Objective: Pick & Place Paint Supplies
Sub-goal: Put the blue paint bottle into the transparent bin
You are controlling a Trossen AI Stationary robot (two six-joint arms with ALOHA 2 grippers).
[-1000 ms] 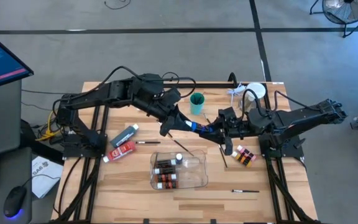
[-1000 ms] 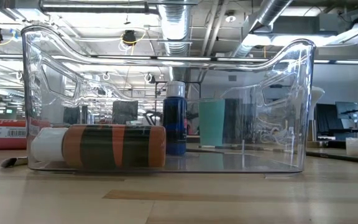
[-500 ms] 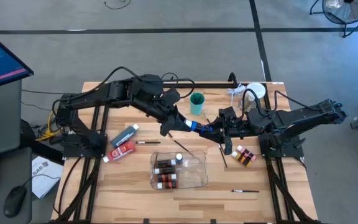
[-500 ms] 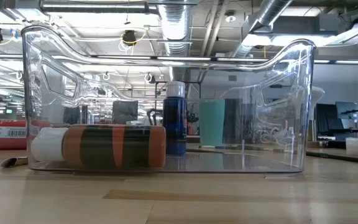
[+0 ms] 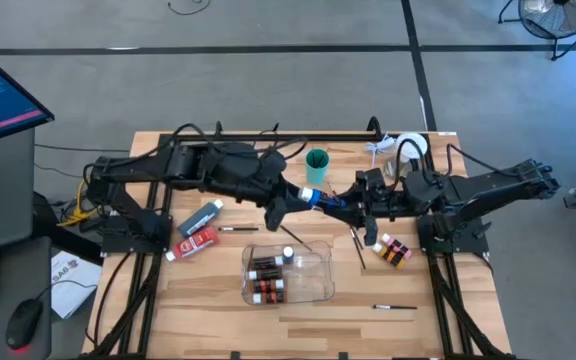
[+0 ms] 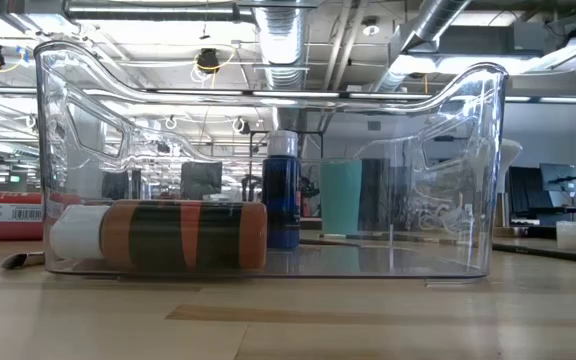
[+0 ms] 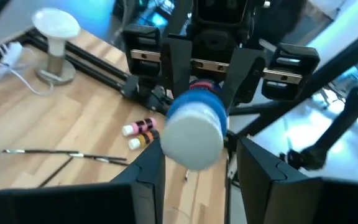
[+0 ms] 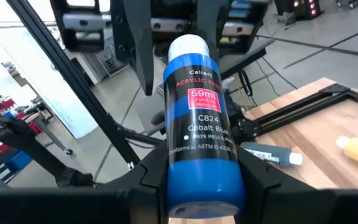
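Both arms meet over the middle of the table with one blue paint tube (image 8: 202, 118) between them, lifted clear of the wood just behind the clear plastic tray (image 5: 318, 268). The right gripper (image 8: 197, 180) clamps the tube's lower body, the label facing its camera and reading Cobalt Blue. The left gripper (image 7: 194, 158) is around the white-capped end of the same tube, its fingers (image 7: 148, 180) set on either side of the cap. So both sets of jaws stand at a middling width, only the right closed on the tube, which looks like a handover in mid-air; which arm will carry it on I cannot tell.

As to progress, a few small brown bottles with white caps (image 5: 264, 276) already lie inside the tray, and the low view shows one of them on its side against the tray's near wall. Much is left on the table: a grey tube (image 5: 200, 217) and a red tube (image 5: 194, 243) near the left arm's base, a pair of small bottles (image 5: 393, 250) beside the right arm, and thin brushes (image 5: 394, 307) scattered about the tray and the front edge. The teal cup (image 5: 316, 165) stands upright at the back, with brush handles visibly in it. By my judgement the job is under halfway
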